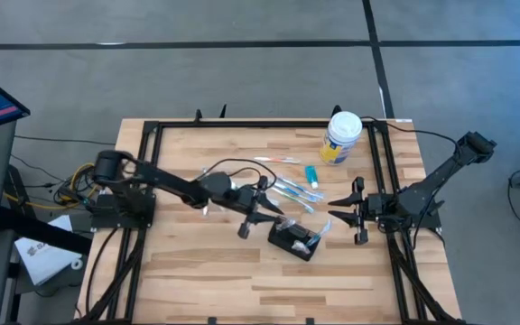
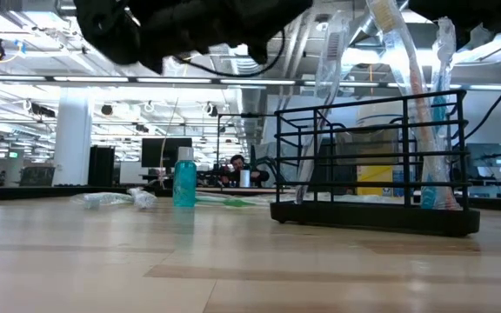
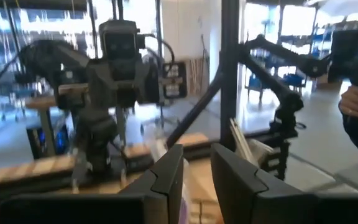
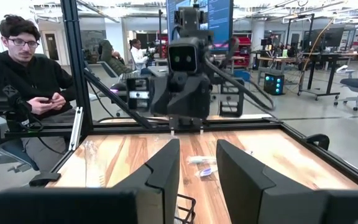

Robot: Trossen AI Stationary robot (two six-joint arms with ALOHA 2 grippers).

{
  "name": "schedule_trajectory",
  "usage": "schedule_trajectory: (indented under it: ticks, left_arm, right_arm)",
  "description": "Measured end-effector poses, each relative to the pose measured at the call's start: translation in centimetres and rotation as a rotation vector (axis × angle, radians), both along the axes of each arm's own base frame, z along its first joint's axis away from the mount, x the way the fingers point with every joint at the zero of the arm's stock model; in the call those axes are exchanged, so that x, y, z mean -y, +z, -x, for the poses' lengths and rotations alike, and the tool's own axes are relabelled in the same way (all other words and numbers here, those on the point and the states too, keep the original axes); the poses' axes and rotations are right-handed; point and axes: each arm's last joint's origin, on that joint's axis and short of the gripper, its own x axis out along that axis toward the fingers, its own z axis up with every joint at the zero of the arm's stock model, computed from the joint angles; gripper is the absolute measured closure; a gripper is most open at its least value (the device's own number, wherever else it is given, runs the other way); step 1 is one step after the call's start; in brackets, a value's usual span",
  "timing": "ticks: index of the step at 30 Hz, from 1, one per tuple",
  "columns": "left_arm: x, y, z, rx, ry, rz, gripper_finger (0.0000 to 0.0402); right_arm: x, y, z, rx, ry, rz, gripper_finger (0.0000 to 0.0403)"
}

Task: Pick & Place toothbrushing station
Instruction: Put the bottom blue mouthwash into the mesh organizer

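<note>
Starting at the left, your left arm reaches across the pale wooden slatted worktop (image 1: 197, 271) toward its middle. Its left pincer (image 1: 258, 217) hovers just beside the small black wire-framed toothbrushing station (image 1: 296, 240), which sits a little right of centre, near the front half of the worktop. From the left wrist view the fingers stand slightly apart, with something pale showing in the gap; you cannot tell whether anything is gripped.

The station looks like a light, rigid cage of thin black bars on a solid base, with clear-wrapped toothbrushes (image 2: 411, 78) standing upright in it. Expect it to be stiff but easy to tip or slide, since the load stands tall. The wrapping looks slippery, so take hold of a top rail or end wall, not the brushes.

Behind the station lie loose wrapped toothbrushes (image 1: 292, 191) and a small teal bottle (image 1: 311, 175), near but apart from it. Farther back stands a white-lidded, yellow-labelled tub (image 1: 341, 138), well clear.

On the right, the right pincer (image 1: 348, 215) waits near the station's right end, its fingers parted and empty. It crowds that side.
</note>
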Motion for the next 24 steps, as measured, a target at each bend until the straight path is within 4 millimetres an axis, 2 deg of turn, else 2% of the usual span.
schedule_trajectory:
  ticks: [9,15,24]
  left_arm:
    - [-0.6,2.0,2.7,-0.264,0.150,-0.024,0.0325]
    - [-0.9,2.2,4.1,-0.399,0.245,-0.052,0.0325]
    - [-1.3,1.3,5.3,-0.567,0.339,-0.099,0.0325]
  right_arm:
    - [0.0,0.0,0.0,0.000,0.000,0.000,0.0305]
    - [0.0,0.0,0.0,0.000,0.001,0.000,0.0305]
    - [0.0,0.0,0.0,0.000,0.000,0.000,0.0305]
